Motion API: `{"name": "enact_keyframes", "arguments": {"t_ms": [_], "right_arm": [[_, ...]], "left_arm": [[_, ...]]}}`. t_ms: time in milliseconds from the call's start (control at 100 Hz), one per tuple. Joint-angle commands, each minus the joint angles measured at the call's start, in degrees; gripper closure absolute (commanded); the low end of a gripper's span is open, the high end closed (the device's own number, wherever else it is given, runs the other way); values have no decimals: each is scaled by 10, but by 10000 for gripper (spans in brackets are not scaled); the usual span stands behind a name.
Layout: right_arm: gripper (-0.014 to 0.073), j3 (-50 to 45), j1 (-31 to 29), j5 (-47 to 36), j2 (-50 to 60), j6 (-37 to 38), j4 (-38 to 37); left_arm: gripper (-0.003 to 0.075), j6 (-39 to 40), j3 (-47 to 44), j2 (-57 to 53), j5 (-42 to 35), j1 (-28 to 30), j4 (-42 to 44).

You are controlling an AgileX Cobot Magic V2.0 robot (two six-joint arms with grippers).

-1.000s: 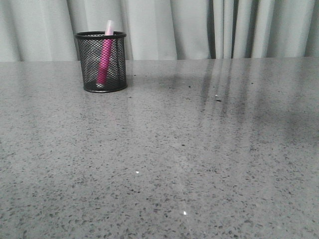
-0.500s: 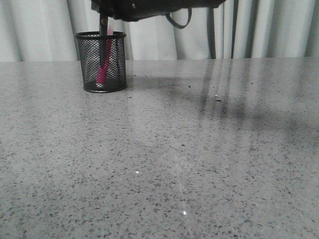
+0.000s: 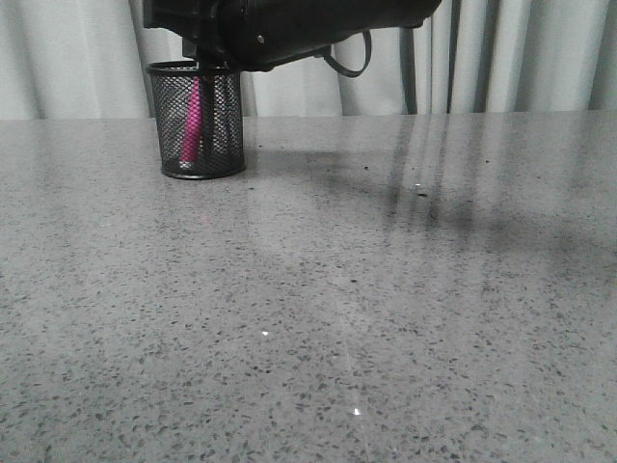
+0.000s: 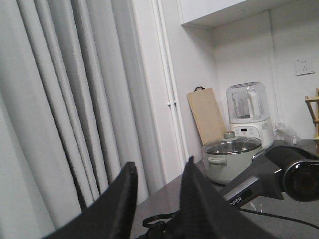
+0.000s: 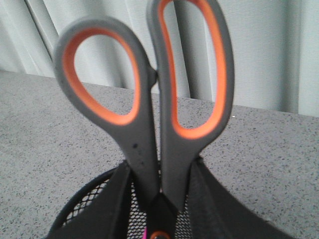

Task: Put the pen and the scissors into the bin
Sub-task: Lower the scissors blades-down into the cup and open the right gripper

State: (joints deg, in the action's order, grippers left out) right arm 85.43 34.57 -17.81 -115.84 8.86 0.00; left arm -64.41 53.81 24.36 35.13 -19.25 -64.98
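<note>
Right arm: a dark, bulky arm reaches in from the upper edge of the front view, its wrist hanging directly above the small black wire-mesh cylindrical bin (image 3: 201, 121) at the back left of the speckled grey stone table (image 3: 366, 309).
Right gripper (image 5: 158, 194): pointed nearly level over the bin's mouth, its two black fingers (image 5: 117, 199) pinching the large scissors with dark grey handles and orange-lined finger loops (image 5: 149, 99) just below the loops.
Scissors: upright, loops on top, the orange pivot dot just showing between the fingers; the blades go down into the bin, and how deep they reach cannot be told.
Pen: the slim bright pink pen (image 3: 193, 121) stands inside the bin, leaning slightly, seen through the mesh; its top is hidden by the arm in the front view.
Bin: upright on the table, close to the pale grey pleated curtain (image 3: 521, 53).
Left gripper (image 4: 158, 196): raised clear of the table and aimed toward the curtain and wall, its two black fingers spread with nothing between them.
Behind the left gripper: a pale green lidded pot (image 4: 232, 158), a white blender (image 4: 247, 115) and a wooden cutting board (image 4: 208, 115) leaning on the wall.
</note>
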Motion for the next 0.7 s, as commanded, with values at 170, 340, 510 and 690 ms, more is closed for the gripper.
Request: {"name": "enact_keyframes", "arguments": {"t_ms": [170,340,510,690], "right_arm": [[126,19,0,-42,52,-3,0],[120,19,0,-23,109,-3,0],[344,18,0,102,202,-3,0],[654,-48,0,273,334,-3,-7]], "left_arm": [[533,5,11,5,-36,-5,-6],[533,109,11,-9,-77,-5,120],[570,291,2,-27,-84,-5,316],[715,520,-73,-59,-84,0,521]]}}
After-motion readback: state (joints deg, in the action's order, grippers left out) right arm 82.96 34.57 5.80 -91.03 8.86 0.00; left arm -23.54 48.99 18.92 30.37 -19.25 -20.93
